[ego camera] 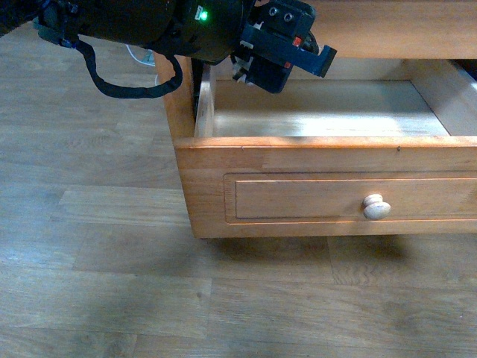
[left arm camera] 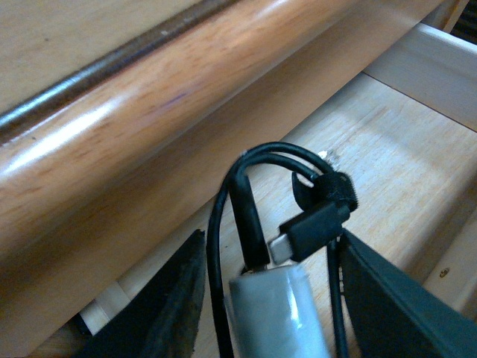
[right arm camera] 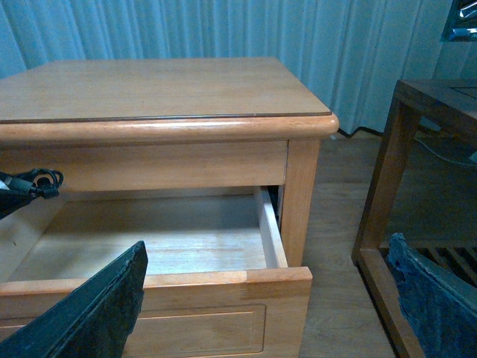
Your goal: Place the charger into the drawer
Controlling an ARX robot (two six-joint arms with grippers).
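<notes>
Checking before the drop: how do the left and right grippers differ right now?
The left gripper grips the charger; the right gripper is open and empty. The left gripper hangs over the open drawer; the right gripper sits outside it, facing it. Both have dark fingers.

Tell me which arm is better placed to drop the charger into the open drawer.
Left. The left pincer holds the charger over the open drawer; the right pincer is open and empty, in front of it.
</notes>
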